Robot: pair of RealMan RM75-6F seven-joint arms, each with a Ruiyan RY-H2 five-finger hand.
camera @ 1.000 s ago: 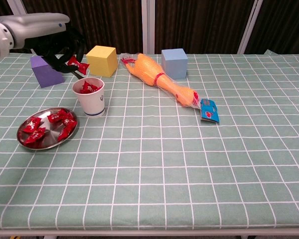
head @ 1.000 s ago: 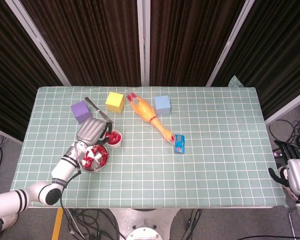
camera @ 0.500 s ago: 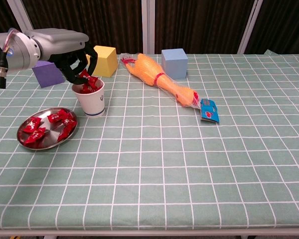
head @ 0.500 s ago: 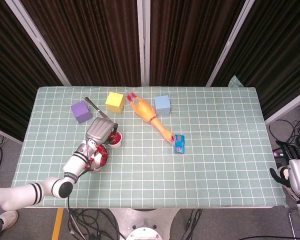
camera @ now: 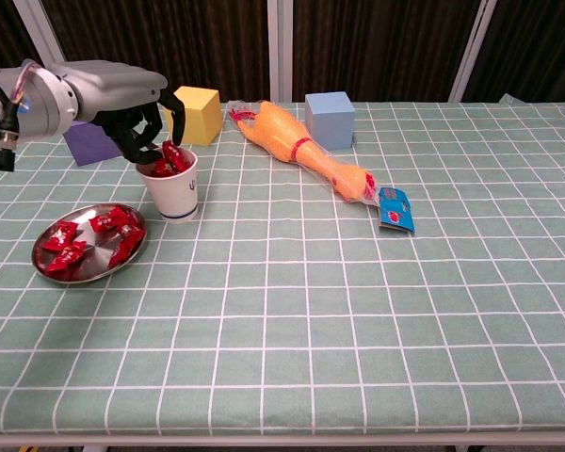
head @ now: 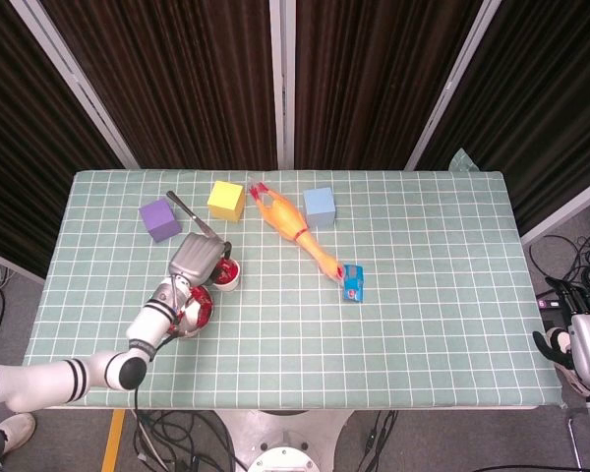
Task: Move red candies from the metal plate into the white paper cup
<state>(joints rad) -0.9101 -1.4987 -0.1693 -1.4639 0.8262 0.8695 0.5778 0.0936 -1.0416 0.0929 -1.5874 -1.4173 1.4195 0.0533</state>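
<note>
Robot hand over white paper cup

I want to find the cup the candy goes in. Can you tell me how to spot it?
Start at the green checked table and go to its left side, where a round metal plate holds red candies. Just behind it, to the right, stands the white paper cup, under the left hand. It is the only upright white thing, with red wrappers showing at its top.
</note>
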